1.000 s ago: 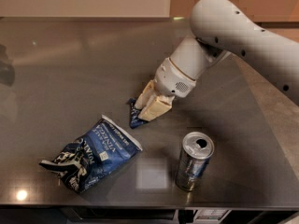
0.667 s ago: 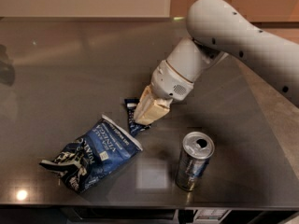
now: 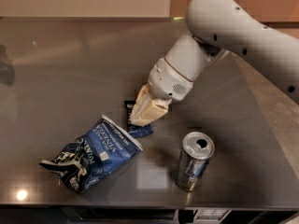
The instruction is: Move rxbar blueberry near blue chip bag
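Note:
The rxbar blueberry (image 3: 140, 130), a small dark navy wrapper, sits low over the table just right of the blue chip bag's upper corner. My gripper (image 3: 136, 121) comes down from the upper right and is opening over the bar, hiding its middle. The blue chip bag (image 3: 93, 155) is large and wrinkled, with white lettering. It lies at the front left, its top corner almost touching the bar.
A silver-and-blue drink can (image 3: 194, 161) stands upright at the front right, a short way right of the bar. My white arm (image 3: 233, 27) crosses the upper right. The dark glossy table (image 3: 70, 69) ends at the front edge, just below the bag and can.
My gripper has moved left and slightly toward the bag and is opening. The bar now lies lower and closer to the bag's corner. The bag and can have not moved.

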You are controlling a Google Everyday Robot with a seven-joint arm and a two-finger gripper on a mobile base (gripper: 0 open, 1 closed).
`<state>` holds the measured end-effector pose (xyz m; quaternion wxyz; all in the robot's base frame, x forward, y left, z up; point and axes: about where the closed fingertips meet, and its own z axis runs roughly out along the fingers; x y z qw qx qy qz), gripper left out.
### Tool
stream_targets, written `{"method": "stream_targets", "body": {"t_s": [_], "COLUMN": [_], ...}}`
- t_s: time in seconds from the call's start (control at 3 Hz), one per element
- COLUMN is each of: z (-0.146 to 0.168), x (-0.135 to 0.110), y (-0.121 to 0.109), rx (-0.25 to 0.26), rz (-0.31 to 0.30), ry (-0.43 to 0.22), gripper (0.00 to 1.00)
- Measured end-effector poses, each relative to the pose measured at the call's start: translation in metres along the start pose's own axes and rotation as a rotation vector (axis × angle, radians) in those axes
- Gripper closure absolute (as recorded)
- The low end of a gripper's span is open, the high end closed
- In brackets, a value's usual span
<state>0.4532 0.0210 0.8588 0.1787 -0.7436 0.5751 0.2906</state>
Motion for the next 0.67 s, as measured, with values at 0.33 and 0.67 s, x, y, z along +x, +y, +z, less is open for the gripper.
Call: {"method": "stream_targets", "body": {"t_s": [0.33, 0.67], "z": [0.0012, 0.0023], "x": [-0.0004, -0.0015], "y": [-0.0006, -0.0007], "rx": [0.0, 0.0], "rz": [-0.001, -0.003], "ry": [0.001, 0.001], "gripper": [0.36, 0.13]}}
